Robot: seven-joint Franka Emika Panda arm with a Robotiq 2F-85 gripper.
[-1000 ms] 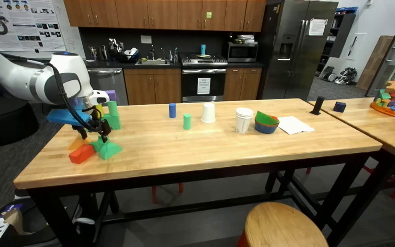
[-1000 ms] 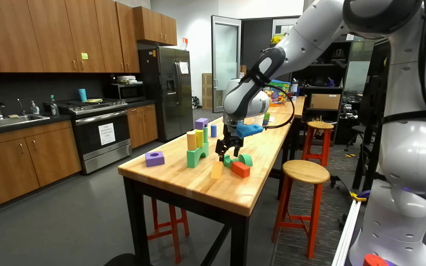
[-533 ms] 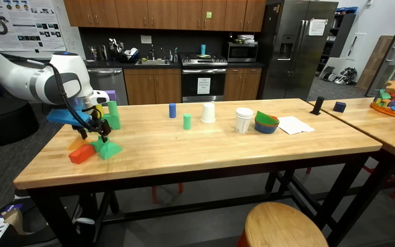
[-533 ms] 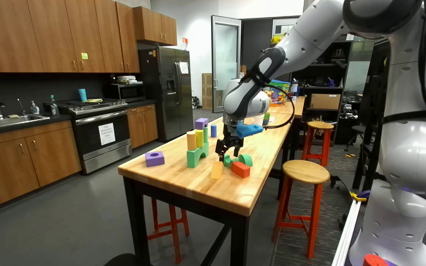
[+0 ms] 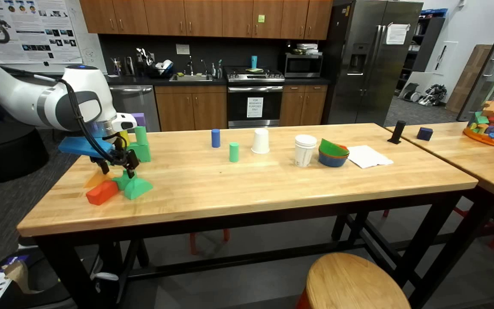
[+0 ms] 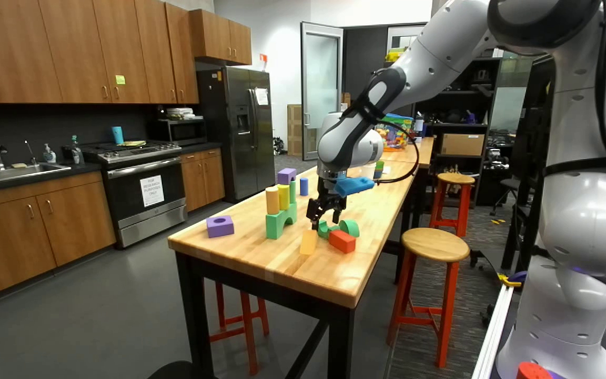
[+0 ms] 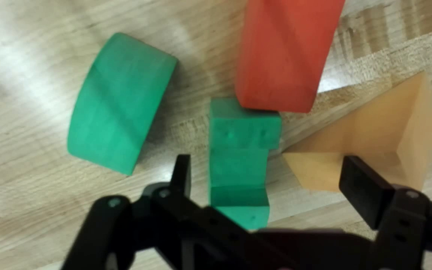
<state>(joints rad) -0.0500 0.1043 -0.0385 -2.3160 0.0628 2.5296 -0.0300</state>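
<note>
My gripper [image 7: 266, 165] is open and empty, pointing down over a cluster of blocks on the table. In the wrist view a green block with a curved notch [image 7: 238, 168] lies between the fingers, nearer the left one. The right finger [image 7: 366, 191] is over part of an orange triangular block [image 7: 373, 127]. A red block [image 7: 283, 56] touches or nearly touches the notched block's upper end. A green half-round block [image 7: 122, 105] lies apart to the left. The gripper also shows above these blocks in both exterior views [image 5: 118, 171] [image 6: 325, 221].
Close by stands a green arch [image 6: 281, 220] bearing orange [image 6: 272, 200], yellow [image 6: 283, 197] and green cylinders and a purple arch [image 6: 286, 176]. A purple block with a hole [image 6: 220, 227] lies near the edge. Farther along are a blue cylinder [image 5: 215, 138], white cups [image 5: 260, 141] and bowls [image 5: 333, 159].
</note>
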